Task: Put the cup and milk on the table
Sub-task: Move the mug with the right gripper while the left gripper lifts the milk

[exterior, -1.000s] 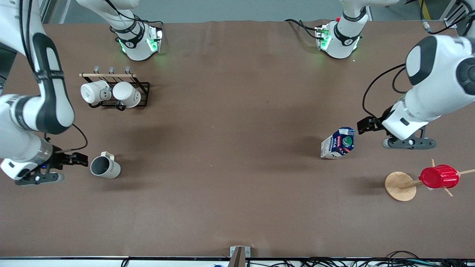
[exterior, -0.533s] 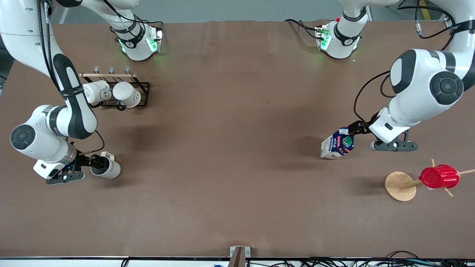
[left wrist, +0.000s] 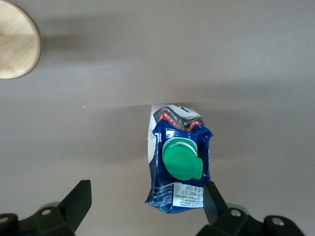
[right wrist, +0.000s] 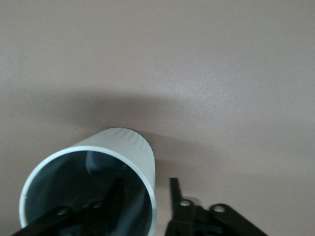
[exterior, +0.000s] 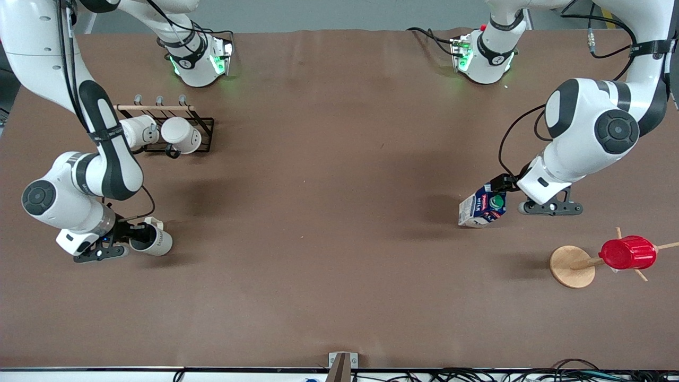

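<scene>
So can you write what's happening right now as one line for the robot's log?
left gripper: open, straddling blue-and-white milk carton | right gripper: closing, fingers astride rim of beige mug lying on brown table

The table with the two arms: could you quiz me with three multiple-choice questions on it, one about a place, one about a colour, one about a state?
1. Where is the red ribbed cup?
A. on a wooden peg stand
B. in the black wire rack
C. inside the beige mug

2. What colour is the cap of the milk?
A. red
B. green
C. yellow

3. How does the right end effector meet the cup?
A. it hangs high over it
B. one finger inside, one outside the rim
C. it grips the handle

Answers: 1 A, it sits on a peg of the wooden stand. 2 B, the left wrist view shows a round green cap. 3 B, the right wrist view shows the wall between the fingers.
</scene>
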Action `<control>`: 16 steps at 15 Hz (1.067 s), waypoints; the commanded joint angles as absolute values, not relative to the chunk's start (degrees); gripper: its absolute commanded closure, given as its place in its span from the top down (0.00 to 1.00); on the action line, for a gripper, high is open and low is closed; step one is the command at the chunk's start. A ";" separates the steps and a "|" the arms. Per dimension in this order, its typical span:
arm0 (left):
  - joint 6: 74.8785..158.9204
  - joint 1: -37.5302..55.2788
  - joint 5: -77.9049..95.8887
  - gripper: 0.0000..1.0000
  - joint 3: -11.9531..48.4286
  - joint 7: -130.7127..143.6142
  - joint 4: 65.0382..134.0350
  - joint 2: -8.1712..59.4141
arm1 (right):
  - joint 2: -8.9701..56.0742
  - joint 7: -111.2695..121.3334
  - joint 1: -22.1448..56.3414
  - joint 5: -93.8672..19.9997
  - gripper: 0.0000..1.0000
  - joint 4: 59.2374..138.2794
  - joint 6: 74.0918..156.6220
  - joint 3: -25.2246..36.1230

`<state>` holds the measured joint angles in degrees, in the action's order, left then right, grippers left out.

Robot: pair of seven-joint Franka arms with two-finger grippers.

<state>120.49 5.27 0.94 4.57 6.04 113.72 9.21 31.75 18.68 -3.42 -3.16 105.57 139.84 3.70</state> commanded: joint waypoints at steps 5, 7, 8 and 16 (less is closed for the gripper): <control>123.84 5.63 1.41 1.00 5.36 6.68 114.43 10.63 | 30.77 19.33 -2.90 -4.66 0.00 101.96 133.98 2.99; 123.84 5.71 1.41 1.00 5.45 6.68 114.43 10.98 | 28.23 15.67 -1.59 -5.01 0.00 100.11 127.38 0.63; 123.84 5.71 1.41 1.00 5.54 6.68 114.43 11.07 | 27.52 10.51 -1.50 -5.01 0.00 99.59 125.70 -1.47; 124.37 5.63 1.41 0.99 5.80 6.59 116.28 11.08 | 29.43 -33.43 9.73 4.63 0.00 93.44 124.89 -13.62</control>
<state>123.45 5.71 0.94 5.59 6.34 114.96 11.95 27.68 -22.82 5.33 0.22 96.45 125.25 -13.52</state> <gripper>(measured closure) 0.009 0.952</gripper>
